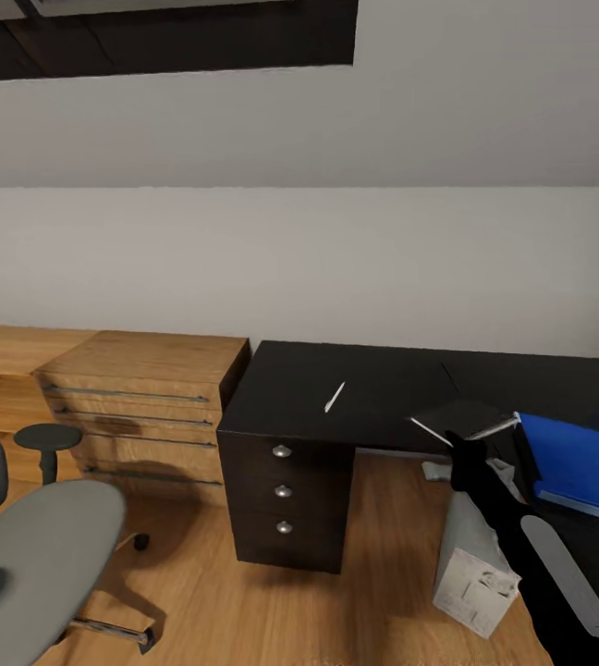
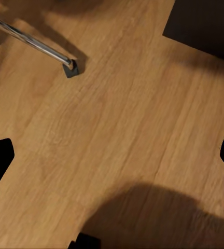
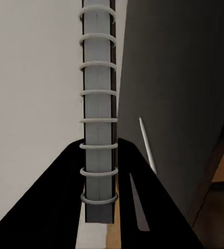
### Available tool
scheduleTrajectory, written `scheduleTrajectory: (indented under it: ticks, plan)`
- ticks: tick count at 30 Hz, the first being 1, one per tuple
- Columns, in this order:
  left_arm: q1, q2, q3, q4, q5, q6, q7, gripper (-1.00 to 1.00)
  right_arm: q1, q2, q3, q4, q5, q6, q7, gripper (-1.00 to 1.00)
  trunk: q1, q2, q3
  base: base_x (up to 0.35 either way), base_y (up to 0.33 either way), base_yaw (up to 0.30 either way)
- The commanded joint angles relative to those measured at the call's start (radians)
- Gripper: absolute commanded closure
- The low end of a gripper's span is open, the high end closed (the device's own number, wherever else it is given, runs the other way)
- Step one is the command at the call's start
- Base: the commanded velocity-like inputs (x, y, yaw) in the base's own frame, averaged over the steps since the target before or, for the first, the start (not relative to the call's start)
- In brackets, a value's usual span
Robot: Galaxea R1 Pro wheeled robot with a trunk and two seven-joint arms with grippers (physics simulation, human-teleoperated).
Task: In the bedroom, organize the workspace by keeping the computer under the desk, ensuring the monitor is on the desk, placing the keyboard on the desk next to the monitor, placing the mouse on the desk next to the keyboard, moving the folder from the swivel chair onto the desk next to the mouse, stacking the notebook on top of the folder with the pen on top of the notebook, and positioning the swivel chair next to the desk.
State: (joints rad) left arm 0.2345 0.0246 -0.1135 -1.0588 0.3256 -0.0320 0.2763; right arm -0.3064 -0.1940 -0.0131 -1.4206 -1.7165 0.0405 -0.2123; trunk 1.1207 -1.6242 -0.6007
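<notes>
Pinching the notebook [image 3: 98, 119] by its spiral-bound spine, the right gripper [image 3: 98, 179] carries it above the desk [image 1: 336, 388], between the pen [image 1: 335, 397] and the blue folder [image 1: 581, 462]. Held so near one end, the notebook could swing or slip out before reaching the folder. Its long axis runs along the desk's front edge. The left gripper [image 2: 112, 155] hangs wide open above the wooden floor.

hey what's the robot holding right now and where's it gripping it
The right pincer holds the notebook by its wire-bound spine edge, above the desk. The left pincer is open over the floor, holding nothing.
</notes>
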Motion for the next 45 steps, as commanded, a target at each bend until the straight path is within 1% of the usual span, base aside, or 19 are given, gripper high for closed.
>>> scheduleTrajectory:
  ticks: [1, 2, 13, 16, 26, 37, 38, 45]
  plan:
    - [0.0, 0.001, -0.005, -0.001, 0.01, -0.003, 0.007, -1.0, -0.001, 0.0, -0.009, -0.001, -0.007, 0.004, -0.005, 1.0, 0.0, -0.001, -0.002, 0.0, 0.0, -0.211]
    - [0.0, 0.001, -0.005, -0.001, 0.01, -0.003, 0.007, -1.0, -0.001, 0.0, -0.024, -0.001, -0.008, 0.004, -0.01, 1.0, 0.0, -0.001, -0.003, 0.0, 0.0, -0.211]
    - [0.0, 0.001, -0.005, 0.0, 0.01, -0.005, 0.007, -1.0, -0.001, -0.001, -0.1, 0.001, -0.005, 0.004, -0.036, 1.0, 0.0, -0.001, -0.015, 0.0, 0.0, -0.211]
    - [0.0, 0.001, -0.005, 0.008, 0.01, -0.006, 0.007, -1.0, -0.001, -0.001, -0.127, 0.003, -0.003, 0.003, -0.038, 1.0, 0.0, -0.001, -0.018, 0.0, -0.009, -0.211]
    - [0.0, 0.001, -0.005, 0.02, 0.009, -0.009, 0.007, -1.0, -0.001, -0.002, -0.135, 0.002, 0.001, 0.001, -0.036, 1.0, 0.0, -0.001, -0.029, 0.0, -0.038, -0.198]
    - [-0.001, 0.001, -0.005, 0.022, 0.009, -0.009, 0.007, -1.0, -0.001, -0.005, -0.138, -0.003, 0.003, 0.003, -0.031, 1.0, 0.0, -0.001, -0.03, 0.0, -0.001, -0.024]
    - [-0.001, 0.001, -0.005, 0.025, 0.009, -0.012, 0.007, -1.0, -0.001, -0.006, -0.155, -0.003, 0.003, -0.001, -0.032, 1.0, 0.0, -0.001, -0.03, 0.107, -0.1, 0.0]
    - [0.0, 0.0, -0.005, 0.026, 0.007, -0.019, 0.007, -1.0, 0.0, -0.007, -0.168, -0.004, 0.003, 0.0, -0.033, 1.0, 0.0, -0.001, -0.03, 0.209, -0.167, 0.0]
